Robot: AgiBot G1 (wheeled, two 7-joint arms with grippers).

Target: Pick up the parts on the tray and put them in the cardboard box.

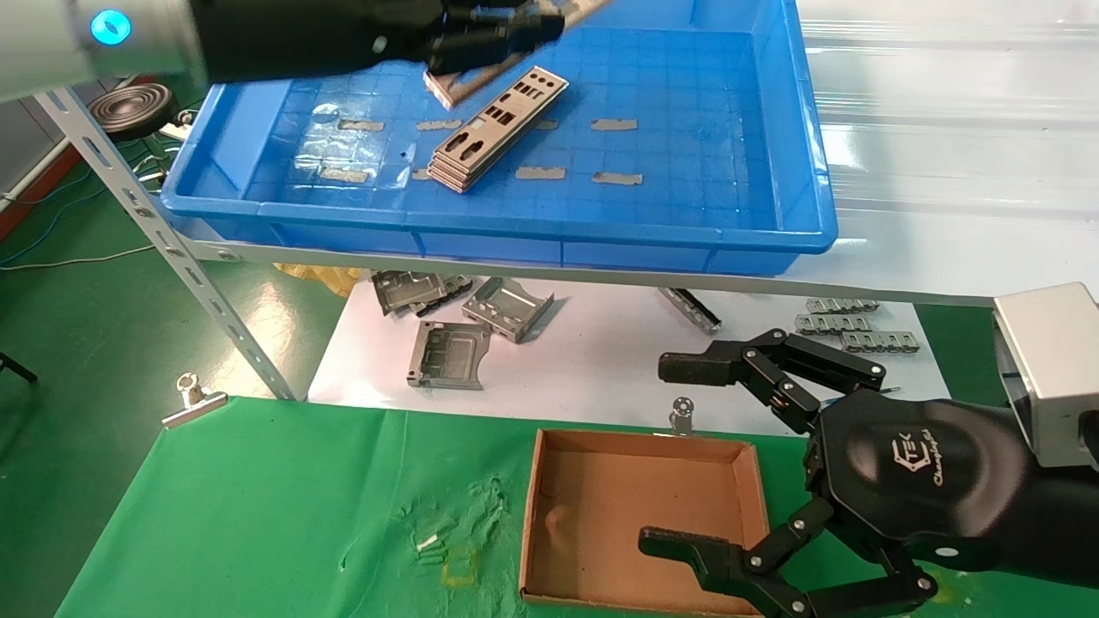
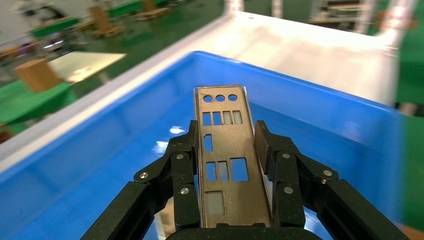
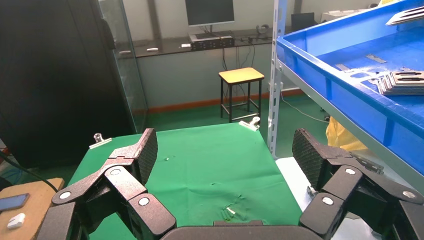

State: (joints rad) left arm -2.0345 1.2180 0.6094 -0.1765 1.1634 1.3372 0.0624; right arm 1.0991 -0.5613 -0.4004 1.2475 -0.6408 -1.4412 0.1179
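Silver metal is showing between the left gripper's (image 2: pixel 231 150) fingers: it is pinching one part (image 2: pixel 226 155) by its long edges, hanging above the tray (image 1: pixel 549 232). Just below and beside it, a stack (image 1: pixel 494 129) of parts is lying on the tray floor. The right gripper (image 1: pixel 678 455) is idling spread wide, one finger over the box (image 1: pixel 558 515).

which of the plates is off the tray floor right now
The plate clamped in the left gripper, held above the tray. The other plates lie stacked on the tray floor, ungripped.
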